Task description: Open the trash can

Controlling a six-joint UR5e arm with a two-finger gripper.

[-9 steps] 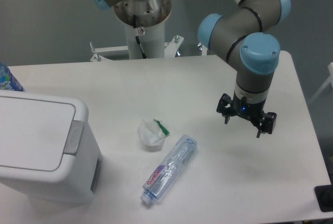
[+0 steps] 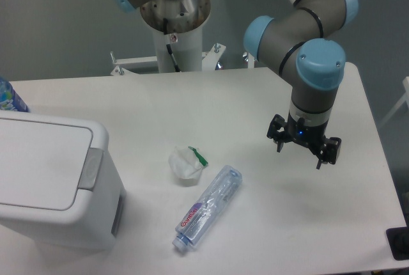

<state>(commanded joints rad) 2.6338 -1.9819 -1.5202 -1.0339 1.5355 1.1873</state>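
The trash can (image 2: 45,179) is a large white boxy bin at the left edge of the table. Its flat lid is down, and a grey push-button tab (image 2: 93,168) sits on its right rim. My gripper (image 2: 300,154) hangs over the right part of the table, far to the right of the bin. Its fingers (image 2: 278,144) are spread apart and hold nothing.
A clear plastic bottle (image 2: 208,207) lies on its side near the table's middle front. A crumpled white wrapper with a green bit (image 2: 186,162) lies just above it. A blue bottle top (image 2: 9,98) shows behind the bin. A dark object (image 2: 399,243) sits at the right edge.
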